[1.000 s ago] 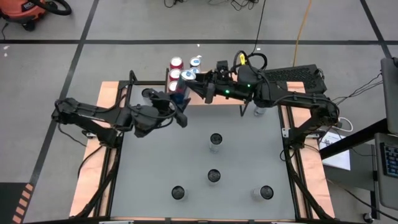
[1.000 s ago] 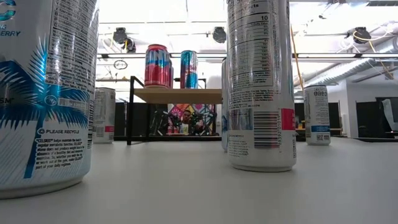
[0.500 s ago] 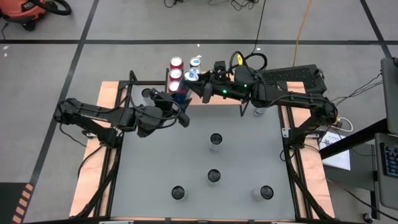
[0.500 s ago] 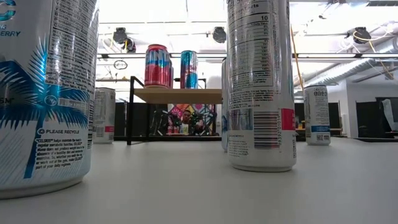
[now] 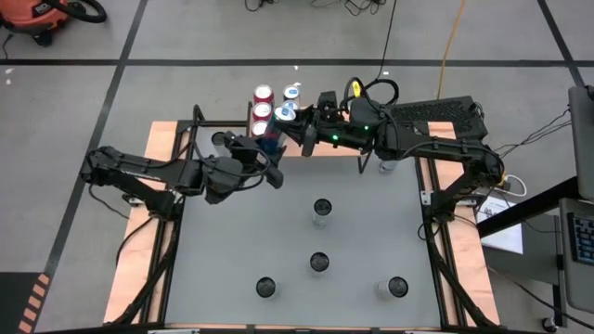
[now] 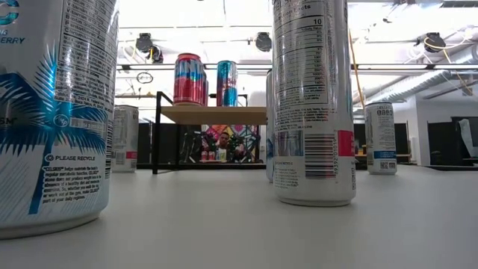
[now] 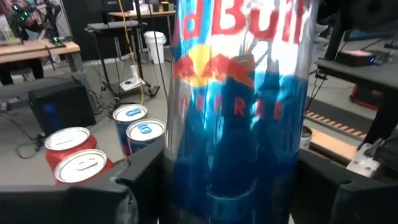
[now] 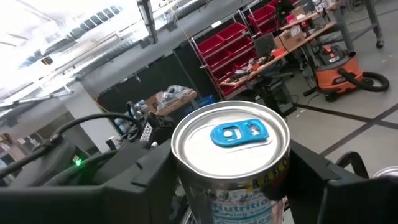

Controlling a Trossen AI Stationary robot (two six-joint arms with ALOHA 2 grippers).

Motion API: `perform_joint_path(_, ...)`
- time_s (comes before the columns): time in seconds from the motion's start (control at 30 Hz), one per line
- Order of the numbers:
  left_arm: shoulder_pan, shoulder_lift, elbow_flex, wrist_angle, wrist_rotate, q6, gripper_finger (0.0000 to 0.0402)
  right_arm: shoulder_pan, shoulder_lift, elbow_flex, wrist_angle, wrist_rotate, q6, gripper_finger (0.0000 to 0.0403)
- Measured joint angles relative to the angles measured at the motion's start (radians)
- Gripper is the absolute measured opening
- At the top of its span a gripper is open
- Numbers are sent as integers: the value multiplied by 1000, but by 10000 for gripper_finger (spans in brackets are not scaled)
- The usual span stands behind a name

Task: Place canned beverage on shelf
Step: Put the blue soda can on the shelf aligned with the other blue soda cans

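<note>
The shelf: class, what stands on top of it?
Cans stand on the shelf: a red can and a blue can show in the low view. From above, the arms cover part of the top, so the full count stays unclear.

**Robot Body: Visible Construction**

Both arms are finished in matte black. Each consists of slender tubular links joined by bulkier, rounded joint housings. The left arm [image 5: 148,172] carries black cabling that loops loosely near its wrist. The right arm [image 5: 436,148] shows a small green indicator light on its forearm housing and a yellow tag or connector near the wrist, with a black cable arching above it. The left pincer [image 7: 230,186] has broad, flat black fingers [image 7: 140,180] with squared, angular edges. The right pincer [image 8: 230,180] has matching black fingers [image 8: 152,174] with bevelled faces and a slightly glossy moulded surface.
</note>
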Motion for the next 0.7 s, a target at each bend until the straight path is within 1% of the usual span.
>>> perform_joint_path(0.07,0,0,1,1,1,-27,288,-6,0,0,-7,-1,-9,201)
perform_joint_path(0.2,-2,-1,2,-1,5,-32,327,-30,0,-1,-7,-11,-9,201)
perform_joint_path(0.23,-2,-1,2,-1,5,-32,334,-38,0,-1,-4,-28,-10,201)
perform_joint_path(0.3,-5,-2,2,-1,5,-45,347,-59,0,-1,-3,-80,-15,201)
perform_joint_path(0.37,-16,-12,1,-10,7,-89,355,-82,0,-1,-10,-142,-33,201)
perform_joint_path(0.53,-56,-51,1,-14,7,-187,358,-152,-5,-1,-22,-326,-79,201)
perform_joint_path(0.7,-91,-101,1,-111,7,-302,358,-222,-5,-1,-42,-495,-93,201)
